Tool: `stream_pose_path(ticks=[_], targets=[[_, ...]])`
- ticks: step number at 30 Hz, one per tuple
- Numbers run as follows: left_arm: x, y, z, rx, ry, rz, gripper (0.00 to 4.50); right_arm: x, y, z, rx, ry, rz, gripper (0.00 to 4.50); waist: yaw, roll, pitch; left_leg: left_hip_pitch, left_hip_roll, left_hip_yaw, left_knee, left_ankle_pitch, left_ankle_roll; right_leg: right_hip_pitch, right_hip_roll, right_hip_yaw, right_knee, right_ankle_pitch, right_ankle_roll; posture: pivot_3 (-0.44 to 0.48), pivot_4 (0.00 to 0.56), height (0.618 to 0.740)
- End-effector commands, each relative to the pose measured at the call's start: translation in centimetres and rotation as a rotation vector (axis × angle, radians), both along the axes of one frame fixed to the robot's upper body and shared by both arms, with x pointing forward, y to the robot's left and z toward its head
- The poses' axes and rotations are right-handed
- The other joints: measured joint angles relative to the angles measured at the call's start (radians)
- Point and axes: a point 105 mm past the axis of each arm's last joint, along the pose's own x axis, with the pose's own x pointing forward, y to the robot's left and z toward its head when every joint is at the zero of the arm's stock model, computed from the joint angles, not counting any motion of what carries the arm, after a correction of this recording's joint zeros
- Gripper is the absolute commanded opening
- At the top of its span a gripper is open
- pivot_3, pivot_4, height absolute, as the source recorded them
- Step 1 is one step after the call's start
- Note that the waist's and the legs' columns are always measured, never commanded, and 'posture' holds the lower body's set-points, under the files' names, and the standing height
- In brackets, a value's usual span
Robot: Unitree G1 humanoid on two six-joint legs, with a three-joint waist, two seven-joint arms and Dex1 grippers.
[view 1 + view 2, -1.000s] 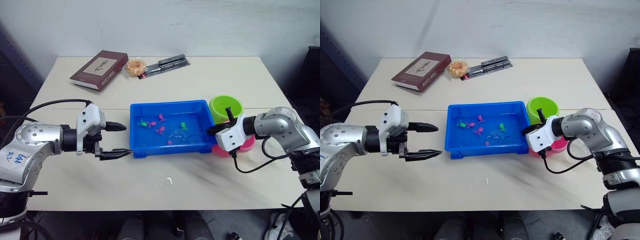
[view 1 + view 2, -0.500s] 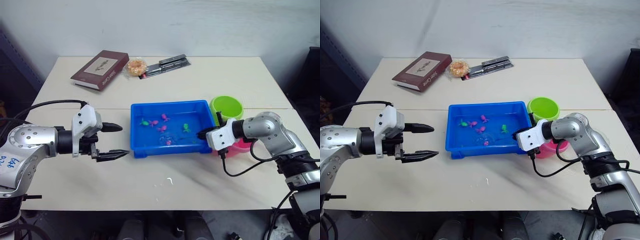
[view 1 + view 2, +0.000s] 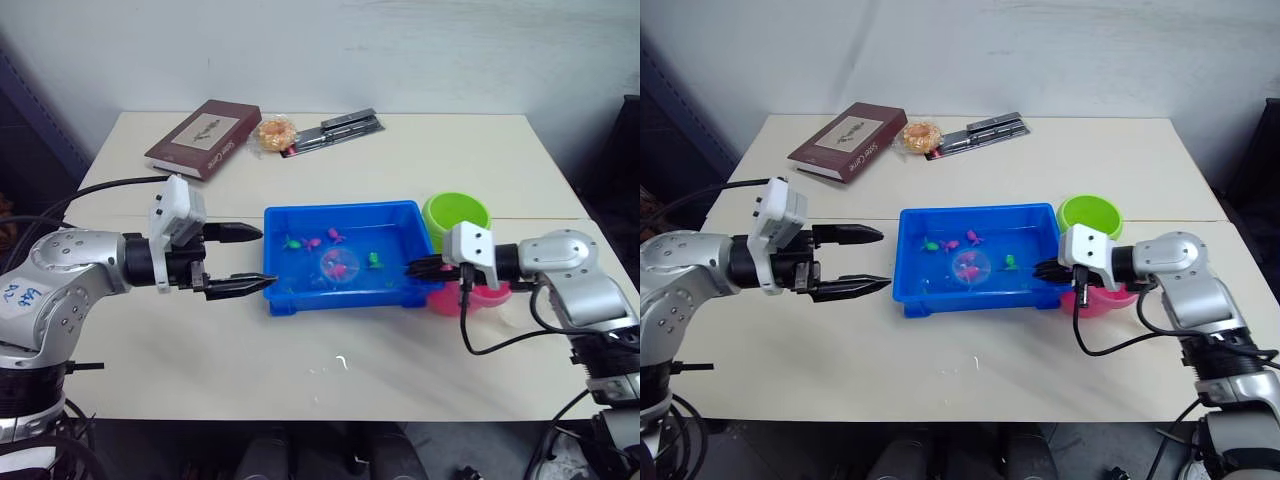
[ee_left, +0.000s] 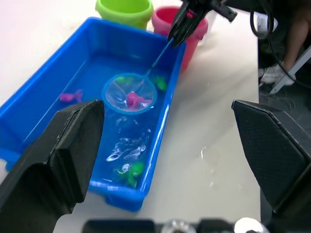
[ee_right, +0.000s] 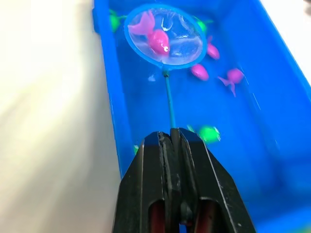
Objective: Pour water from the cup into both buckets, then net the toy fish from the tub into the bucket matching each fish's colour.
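Your right gripper [image 5: 170,141] is pinched on the thin handle of the net [image 5: 165,35], whose hoop sits out ahead of the fingertips over the middle of the tub [image 3: 300,300]. One pink fish [image 5: 154,38] lies in the mesh, so I judge the netting stage under way, this catch not yet carried to the pink bucket [image 4: 187,26] just beside that gripper. More toy fish [image 5: 210,132], pink and green, remain in the water. Your left gripper [image 3: 243,260] is spread and empty, just off the tub's other end. The pink bucket is partly hidden behind the right gripper, so you cannot tell whether it holds water or fish; the green bucket looks empty.
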Motion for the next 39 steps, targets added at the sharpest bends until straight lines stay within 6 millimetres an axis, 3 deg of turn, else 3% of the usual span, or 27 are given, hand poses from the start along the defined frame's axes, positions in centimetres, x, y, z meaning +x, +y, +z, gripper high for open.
stream_pose_path(ticks=[1, 11, 18, 23, 28, 31, 37, 39], targets=[[0.1, -1.2, 0.7, -0.044, -0.002, -0.065, 4.49, -1.5, -2.0, 2.9, 0.076, -0.057, -0.106, 0.0, 0.005, 0.0, 0.0, 0.0, 0.0, 0.0, 0.0, 0.0, 0.0, 0.0, 0.0, 0.0, 0.0, 0.0, 0.0, 0.0, 0.15, 0.74], [1.8, -3.9, 0.5, -0.068, 0.016, -0.21, 4.49, -7.7, -10.1, 4.2, 0.03, -0.161, -0.487, 0.0, 0.02, 0.0, 0.0, 0.001, 0.0, 0.003, 0.0, 0.0, 0.0, 0.001, 0.005, 0.002, 0.0, 0.001, 0.001, 0.0, 0.15, 0.74], [2.9, -5.4, 0.1, -0.051, -0.009, -0.297, 4.49, -10.6, -14.0, 4.3, -0.228, -0.35, -0.608, 0.0, 0.019, 0.0, 0.0, 0.004, -0.001, 0.008, 0.0, 0.0, 0.001, 0.001, 0.008, 0.007, -0.001, 0.001, 0.001, 0.0, 0.15, 0.74], [3.3, -6.1, 0.2, -0.051, -0.03, -0.332, 4.49, -10.4, -14.2, 4.6, -0.653, -0.628, -0.419, 0.0, 0.016, 0.0, 0.0, 0.005, -0.002, 0.011, 0.0, 0.0, 0.002, 0.001, 0.008, 0.011, -0.001, 0.001, 0.002, 0.0, 0.15, 0.74], [3.6, -6.4, 0.4, -0.058, -0.051, -0.343, 4.49, -9.5, -13.6, 4.0, -0.955, -0.863, -0.175, 0.0, 0.014, 0.0, 0.0, 0.006, -0.001, 0.012, 0.0, 0.0, 0.002, 0.001, 0.008, 0.013, -0.001, 0.001, 0.003, 0.0, 0.15, 0.74], [3.8, -6.5, 0.7, -0.06, -0.065, -0.344, 4.49, -9.0, -13.6, 5.1, -1.017, -0.989, -0.152, 0.0, 0.014, 0.0, 0.0, 0.006, -0.001, 0.012, 0.0, 0.0, 0.002, 0.0, 0.008, 0.014, -0.001, 0.001, 0.003, 0.0, 0.15, 0.74], [4.1, -6.3, 0.9, -0.06, -0.083, -0.34, 4.49, -8.7, -14.6, 6.1, -1.078, -1.049, -0.175, 0.0, 0.014, 0.0, 0.0, 0.006, -0.001, 0.013, 0.0, 0.0, 0.002, 0.001, 0.008, 0.014, -0.001, 0.001, 0.003, 0.0, 0.15, 0.74], [4.4, -6.3, 1.2, -0.064, -0.091, -0.331, 4.49, -8.6, -14.1, 6.1, -1.084, -1.073, -0.136, 0.0, 0.014, 0.0, 0.0, 0.006, -0.001, 0.013, 0.0, 0.0, 0.002, 0.0, 0.008, 0.014, -0.001, 0.001, 0.003, 0.0, 0.15, 0.74]])
